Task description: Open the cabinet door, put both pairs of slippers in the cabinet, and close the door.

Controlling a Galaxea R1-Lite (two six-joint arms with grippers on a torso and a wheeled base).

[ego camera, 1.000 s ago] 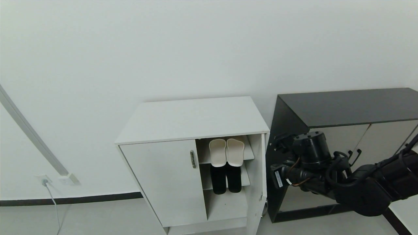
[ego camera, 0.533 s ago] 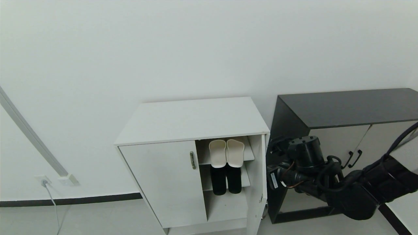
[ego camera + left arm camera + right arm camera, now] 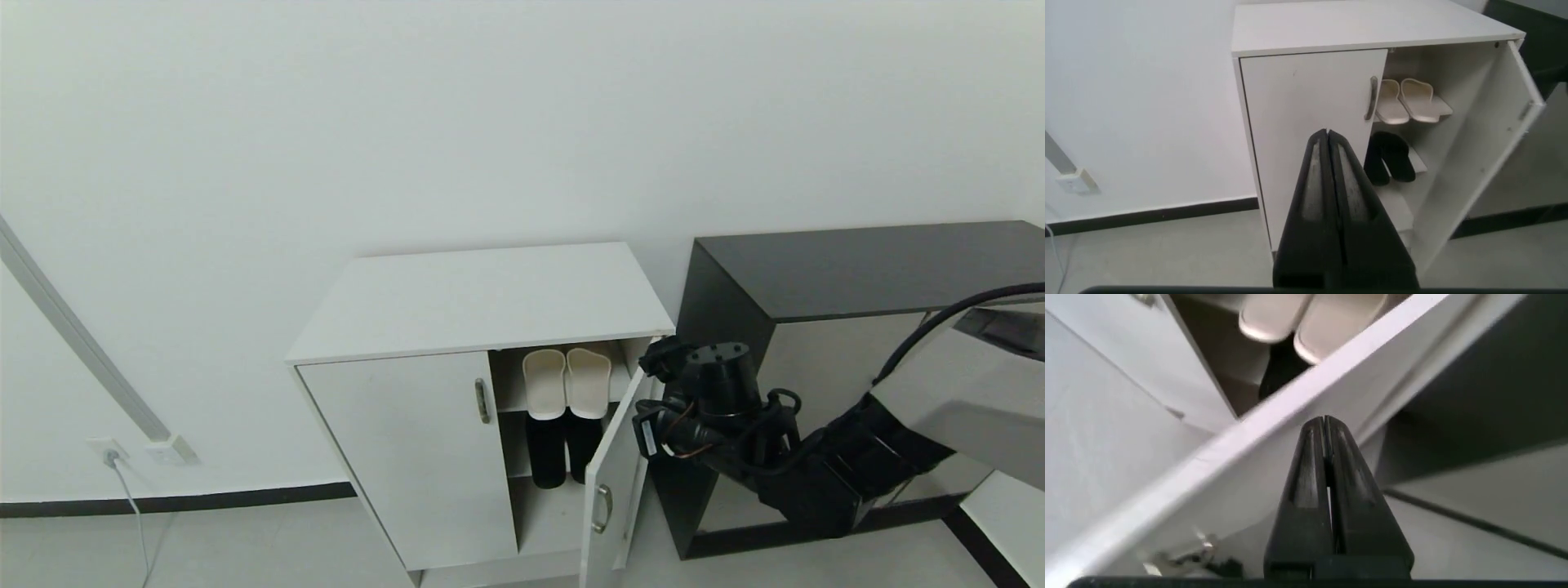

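Observation:
The white cabinet (image 3: 482,298) has its left door shut and its right door (image 3: 612,482) standing half open. A white pair of slippers (image 3: 566,382) lies on the top shelf, and a black pair (image 3: 555,449) on the shelf below. My right gripper (image 3: 655,359) is shut, with its tip against the outer face of the right door near the top edge (image 3: 1325,423). My left gripper (image 3: 1327,137) is shut and empty, held in the air in front of the left door (image 3: 1306,139). From there I see both the white slippers (image 3: 1413,98) and the black slippers (image 3: 1392,159).
A black-topped sideboard (image 3: 865,269) stands close to the right of the cabinet, and my right arm lies across its front. A wall socket with a cable (image 3: 110,451) and a slanted conduit (image 3: 73,335) are on the left wall. In front there is bare floor (image 3: 204,547).
My right arm has moved left against the right door. The door has swung from fully open to about half open, and its handle now faces me.

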